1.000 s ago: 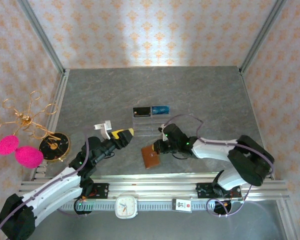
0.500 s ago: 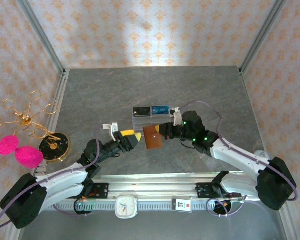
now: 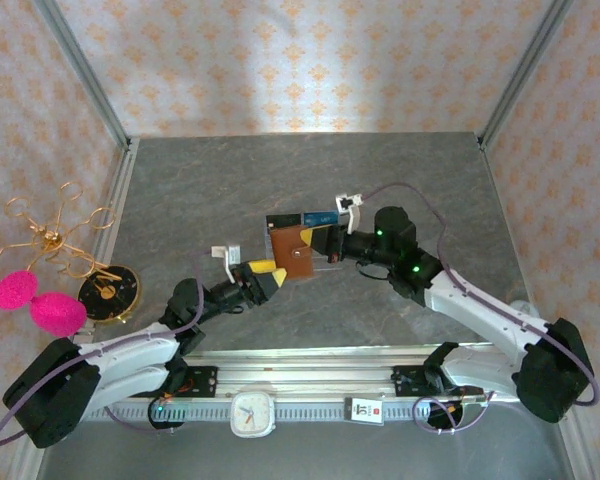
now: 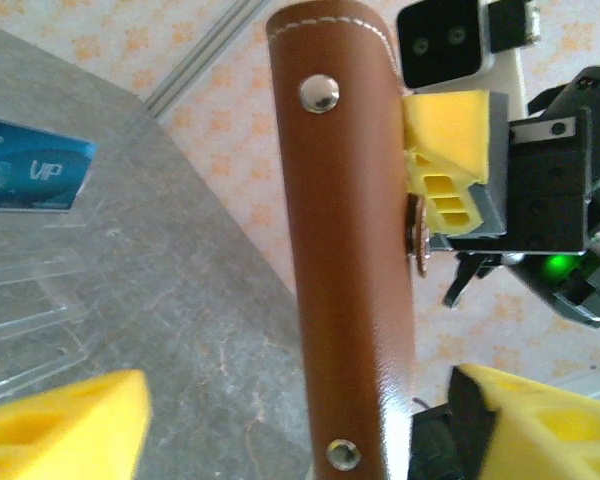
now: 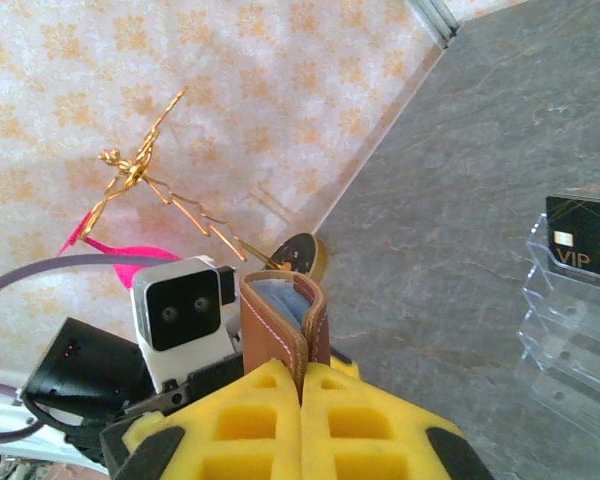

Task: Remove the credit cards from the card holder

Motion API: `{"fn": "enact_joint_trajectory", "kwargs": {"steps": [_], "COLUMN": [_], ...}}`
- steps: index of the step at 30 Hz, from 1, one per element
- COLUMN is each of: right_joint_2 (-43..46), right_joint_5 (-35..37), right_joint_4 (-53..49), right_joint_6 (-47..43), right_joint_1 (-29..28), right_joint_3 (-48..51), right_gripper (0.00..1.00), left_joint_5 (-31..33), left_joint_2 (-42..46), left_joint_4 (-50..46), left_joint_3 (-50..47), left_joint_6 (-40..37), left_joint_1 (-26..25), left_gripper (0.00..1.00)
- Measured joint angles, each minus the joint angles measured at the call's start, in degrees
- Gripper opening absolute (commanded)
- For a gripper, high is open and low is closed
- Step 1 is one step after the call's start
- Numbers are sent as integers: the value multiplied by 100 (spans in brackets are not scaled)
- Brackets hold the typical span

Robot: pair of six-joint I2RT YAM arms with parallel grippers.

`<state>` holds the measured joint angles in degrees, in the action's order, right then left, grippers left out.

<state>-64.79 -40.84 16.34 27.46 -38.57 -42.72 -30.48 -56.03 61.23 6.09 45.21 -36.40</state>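
Held clear of the grey surface (image 3: pixel 200 190), just in front of the clear stand (image 3: pixel 325 262) at its middle, the card holder (image 3: pixel 298 254) hangs pinched at one edge in the right tool (image 3: pixel 318 240), whose yellow pads are pressed together on the leather. It is a small brown bifold, folded closed, glossy on its outer face, with pale stitching running round the rim and a metal stud near each end of the spine. Seen end-on from the right wrist, a strip of grey-blue lining shows between the two leaves. The left tool (image 3: pixel 270 275) sits just beside it from the near left, its yellow jaws spread to either side of the spine with a gap to the leather. A black card (image 3: pixel 282 222) and a blue card (image 3: pixel 320 218) stand in the stand behind.
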Motion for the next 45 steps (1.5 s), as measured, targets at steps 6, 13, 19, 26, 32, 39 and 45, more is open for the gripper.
{"fn": "enact_joint_trajectory", "kwargs": {"steps": [6, 13, 19, 26, 32, 39, 45], "right_joint_2": [-245, -289, -529, -481, -310, -907, -1270], "right_joint_5": [-37, -13, 387, 1591, 2461, 3123, 3635], "right_joint_4": [66, 186, -151, -1547, -2404, -2844, -3099], "right_joint_6": [103, 258, 249, -81, -380, -597, -649], "right_joint_1": [0, -2, -39, -197, -787, -1329, -1381], "right_joint_3": [-15, -13, -107, -647, -918, -1384, -1585], "right_gripper": [0, 0, 28, 51, 56, 57, 50], "left_joint_5": [-48, -52, 299, 1156, 1773, 1963, 2074], "left_joint_2": [7, -153, -304, -348, -348, -339, -245], "left_joint_4": [166, 223, -111, -1471, -2227, -2529, -2826], "left_joint_3": [125, 205, 297, 953, 1117, 1320, 1338], "left_joint_6": [-4, 9, 37, -227, -341, -466, -474], "left_joint_1": [2, -57, -219, -588, -695, -776, -785], "left_gripper": [53, 29, 0, 0, 0, 0, 0]}}
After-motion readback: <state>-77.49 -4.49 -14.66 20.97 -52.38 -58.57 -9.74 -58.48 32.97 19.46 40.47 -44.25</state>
